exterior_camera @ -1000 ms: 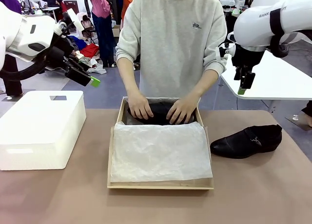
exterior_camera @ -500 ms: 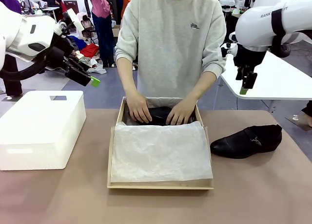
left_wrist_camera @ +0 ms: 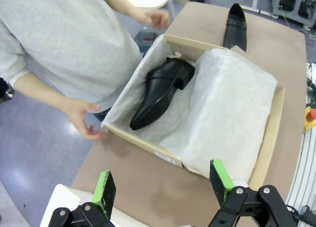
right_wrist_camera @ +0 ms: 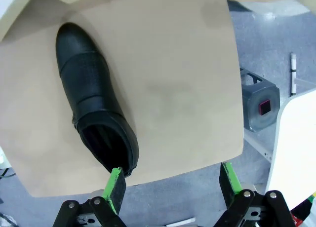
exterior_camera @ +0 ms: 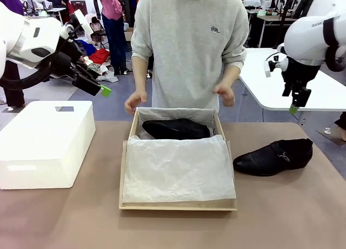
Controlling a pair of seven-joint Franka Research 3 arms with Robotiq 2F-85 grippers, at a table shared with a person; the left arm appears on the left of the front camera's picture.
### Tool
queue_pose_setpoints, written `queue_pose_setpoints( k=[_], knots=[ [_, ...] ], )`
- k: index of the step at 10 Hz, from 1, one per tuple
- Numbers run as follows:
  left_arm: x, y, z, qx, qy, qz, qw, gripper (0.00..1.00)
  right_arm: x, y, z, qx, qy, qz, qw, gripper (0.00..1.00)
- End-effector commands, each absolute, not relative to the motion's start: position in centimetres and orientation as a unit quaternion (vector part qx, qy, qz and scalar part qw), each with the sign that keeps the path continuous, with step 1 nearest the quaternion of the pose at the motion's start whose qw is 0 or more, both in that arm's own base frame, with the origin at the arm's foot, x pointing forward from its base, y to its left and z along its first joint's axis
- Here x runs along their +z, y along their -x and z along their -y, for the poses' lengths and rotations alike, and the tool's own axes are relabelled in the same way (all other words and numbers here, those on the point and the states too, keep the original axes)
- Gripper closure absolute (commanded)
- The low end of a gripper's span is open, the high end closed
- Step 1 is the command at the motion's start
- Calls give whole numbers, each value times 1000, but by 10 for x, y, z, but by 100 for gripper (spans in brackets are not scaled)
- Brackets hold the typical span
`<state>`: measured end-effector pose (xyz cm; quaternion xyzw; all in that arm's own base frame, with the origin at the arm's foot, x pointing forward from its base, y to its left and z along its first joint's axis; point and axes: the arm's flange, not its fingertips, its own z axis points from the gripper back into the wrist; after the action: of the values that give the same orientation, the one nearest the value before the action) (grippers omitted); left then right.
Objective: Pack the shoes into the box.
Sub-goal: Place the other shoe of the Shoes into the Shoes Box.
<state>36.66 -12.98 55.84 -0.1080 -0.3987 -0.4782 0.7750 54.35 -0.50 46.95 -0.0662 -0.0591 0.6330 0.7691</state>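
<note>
One of the shoes, the boxed shoe (exterior_camera: 175, 129), lies on its side across the far end of the box (exterior_camera: 126, 168), toe toward the robot's left, heel close to the right wall and clear of the far rim. White tissue paper (exterior_camera: 178, 170) lines that end and spreads flat over the whole nearer part of the box, reaching both side walls. The second shoe (exterior_camera: 273, 157) sits upright on the table (exterior_camera: 281, 216) just to the right of the box, toe toward the box wall but not touching it, heel near the table's right edge; bare tabletop lies in front of it and along the near side of the box. A strip of clear table separates the box from the white foam box (exterior_camera: 46, 143) on the left. The person's hands (exterior_camera: 135, 102) hover above the far rim, one near each far corner, apart from the boxed shoe. The right gripper (exterior_camera: 296, 100) hangs with its jaws spread wide and nothing between them, fingers pointing down, beyond the table's right far corner and well above the second shoe. The left gripper (exterior_camera: 92, 85), likewise wide open and empty, is raised past the foam box, well apart from the box, angled down toward it
</note>
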Motion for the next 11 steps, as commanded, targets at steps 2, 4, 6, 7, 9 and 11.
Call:
queue_pose_setpoints(
  k=[2,4,6,7,9,11],
  knots=[
    [558,-367,129,-478,114,400,774,0,449,-516,32,641,54,81,762,0],
    [558,-367,129,-478,114,400,774,0,435,-500,40,641,44,77,762,0],
    [558,-367,129,-478,114,400,774,0,421,-490,40,644,36,80,760,0],
    [558,-367,129,-478,114,400,774,0,415,-490,38,648,36,77,757,0],
    [558,-367,129,-478,114,400,774,0,411,-497,34,644,32,65,762,0],
    [558,-367,129,-478,114,400,774,0,415,-493,35,638,36,54,768,0]
  ],
)
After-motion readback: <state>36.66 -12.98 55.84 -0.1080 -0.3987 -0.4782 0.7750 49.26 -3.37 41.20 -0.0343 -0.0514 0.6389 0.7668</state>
